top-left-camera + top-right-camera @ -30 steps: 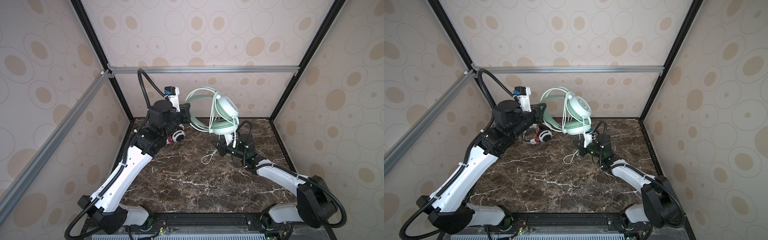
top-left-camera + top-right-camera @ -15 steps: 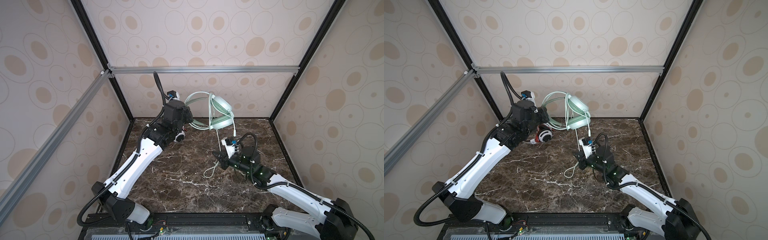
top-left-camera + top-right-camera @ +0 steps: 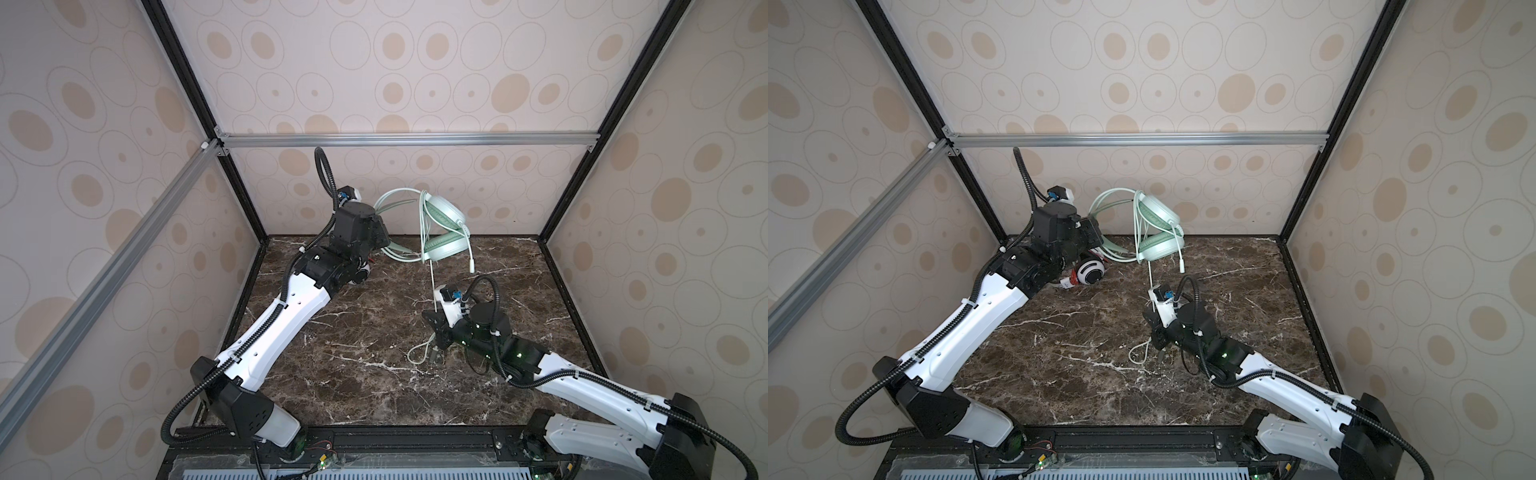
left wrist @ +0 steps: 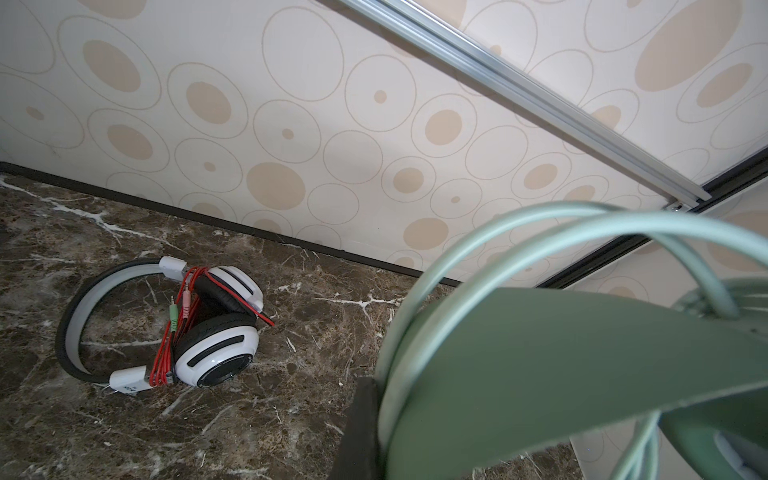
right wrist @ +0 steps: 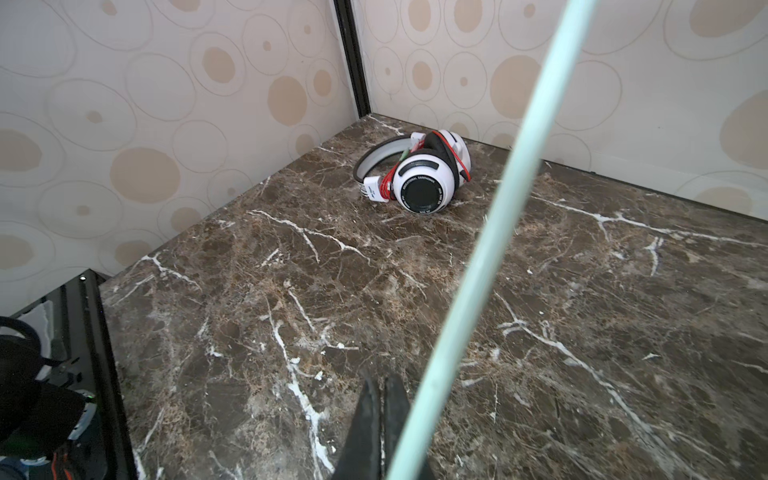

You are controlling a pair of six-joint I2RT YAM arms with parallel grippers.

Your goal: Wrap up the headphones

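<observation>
The mint-green headphones [image 3: 444, 212] [image 3: 1158, 212] hang above the back of the marble table, with my left gripper [image 3: 381, 235] shut on their headband [image 4: 561, 353]. Their pale green cable [image 3: 432, 274] [image 5: 498, 208] loops round the cups and runs down taut to my right gripper [image 3: 430, 326] [image 5: 380, 386], which is shut on it low over the table. A slack loop of cable [image 3: 415, 355] lies on the marble just beyond. The white headphones [image 3: 1090, 272] [image 4: 216, 328] [image 5: 424, 176] lie on the table in the back left corner, their red cable bundled round them.
Patterned walls close in the marble table [image 3: 353, 395] on three sides. A metal rail [image 3: 395, 139] crosses the back wall above the arms. The left arm [image 3: 286, 316] stretches along the left side and partly hides the white headset in a top view.
My right gripper has pulled back toward the front with the cable, drawing it straighter. The left arm has shifted a little to the right and stretched out, still holding the green headset up.
</observation>
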